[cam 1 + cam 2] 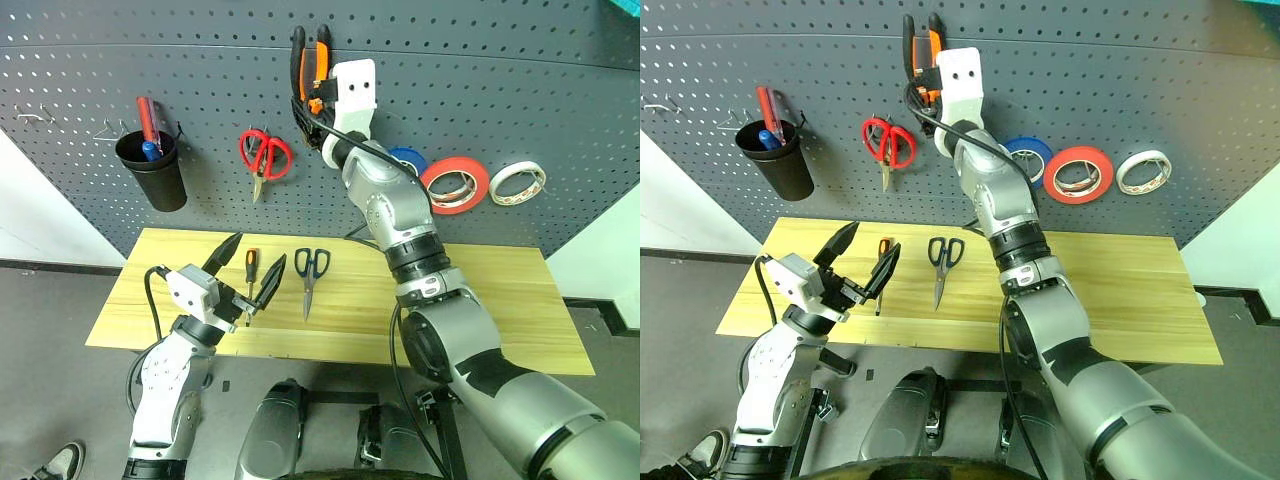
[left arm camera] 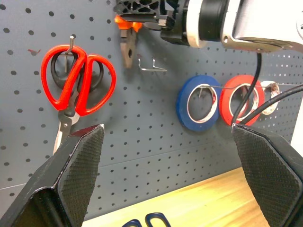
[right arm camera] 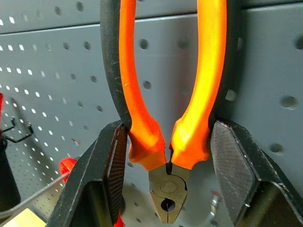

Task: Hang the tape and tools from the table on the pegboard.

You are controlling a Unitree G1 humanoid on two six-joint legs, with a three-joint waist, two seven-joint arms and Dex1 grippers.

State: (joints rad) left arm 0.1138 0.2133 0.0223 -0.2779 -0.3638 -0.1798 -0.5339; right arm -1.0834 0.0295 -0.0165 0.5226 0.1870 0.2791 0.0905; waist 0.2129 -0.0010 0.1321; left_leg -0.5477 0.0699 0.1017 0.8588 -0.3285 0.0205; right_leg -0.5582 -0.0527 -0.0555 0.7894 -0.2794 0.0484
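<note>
Pliers [image 3: 165,118] being gripped by right pincer [image 3: 165,156] against pegboard [image 1: 500,90]; left pincer [image 1: 245,275] gaping wide, empty, below pegboard.

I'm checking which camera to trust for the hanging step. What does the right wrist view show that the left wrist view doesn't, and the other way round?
Right wrist view alone: the right gripper shut on the pliers, its pads pressing the orange-and-black handles from outside, nose pointing down, close to the pegboard.

Left wrist view alone: the left gripper with jaws wide open and nothing between them, the blue roll, the tape, a bare hook beside the pliers' nose, and the table.

Both: the pliers, the pegboard, the red-handled scissors and the right gripper.
</note>
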